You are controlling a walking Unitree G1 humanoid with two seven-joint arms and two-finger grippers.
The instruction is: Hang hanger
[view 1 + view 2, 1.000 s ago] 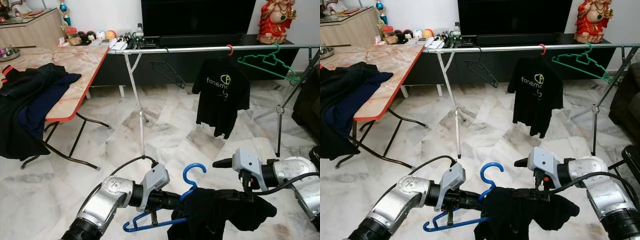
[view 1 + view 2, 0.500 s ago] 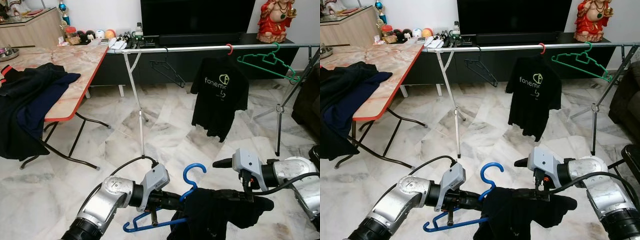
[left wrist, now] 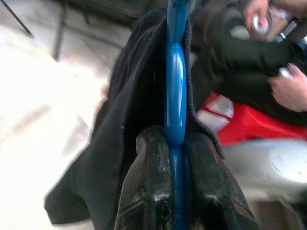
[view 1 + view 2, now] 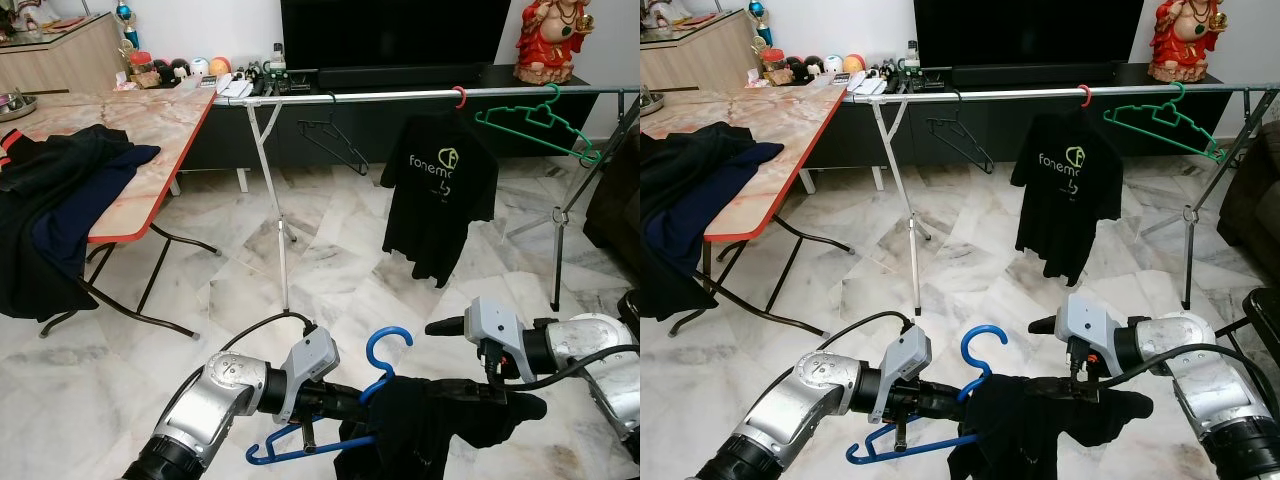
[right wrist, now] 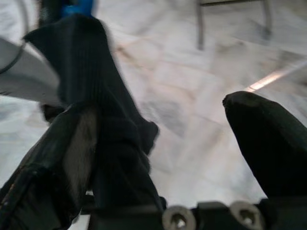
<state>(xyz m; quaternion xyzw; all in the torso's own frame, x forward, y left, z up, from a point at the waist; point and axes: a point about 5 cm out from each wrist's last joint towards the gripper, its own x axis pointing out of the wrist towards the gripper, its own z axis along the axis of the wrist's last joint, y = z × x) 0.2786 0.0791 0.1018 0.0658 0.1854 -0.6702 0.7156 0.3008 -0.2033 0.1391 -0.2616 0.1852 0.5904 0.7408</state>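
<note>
Little changed since half a second ago: whole scene shifted slightly as the head camera moved, both arms posed as before. Low in the frame, left gripper clamped on the blue hanger, fingers pressing its bar from both sides, forearm angled in from lower left. Black garment draped over the hanger's right half. Right gripper spread open, one finger over the cloth, the other free beside it. At upper centre, clothes rail carrying a black T-shirt and a green hanger.
</note>
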